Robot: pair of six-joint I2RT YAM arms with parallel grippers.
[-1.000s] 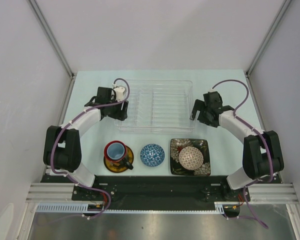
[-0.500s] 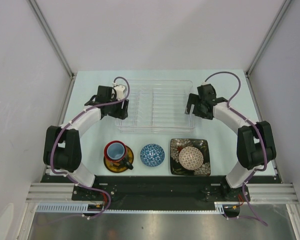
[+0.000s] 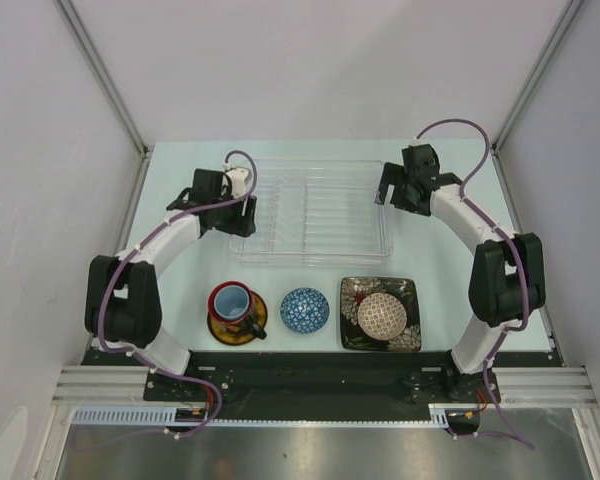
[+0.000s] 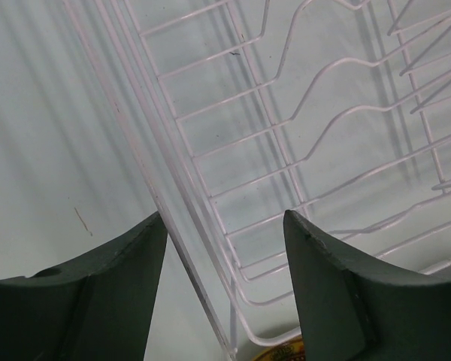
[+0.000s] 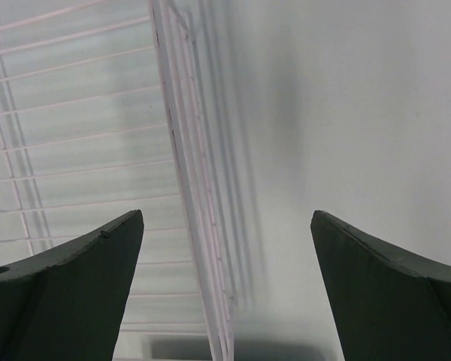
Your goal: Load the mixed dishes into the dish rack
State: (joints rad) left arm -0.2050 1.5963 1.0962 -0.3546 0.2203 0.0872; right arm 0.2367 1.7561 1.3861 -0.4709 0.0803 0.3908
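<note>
Pale tabletop [image 3: 440, 270] between white walls, seen from above. A white wire dish rack [image 3: 310, 210] in a clear tray sits toward the back. The left gripper [image 4: 224, 218] is over the rack's left edge, jaws partly apart with the rim between them, pinching nothing. The right gripper [image 5: 227, 214] is over the rack's right edge, jaws spread wide, holding nothing. Nearer the arms, in a row: a red mug [image 3: 232, 300] on a yellow saucer [image 3: 250, 329], a blue bowl [image 3: 304, 310], and a beige bowl [image 3: 382, 314] on a black square plate [image 3: 356, 294].

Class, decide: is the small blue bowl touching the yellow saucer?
Apart. The top external view shows a strip of bare table between the blue bowl and the saucer.
</note>
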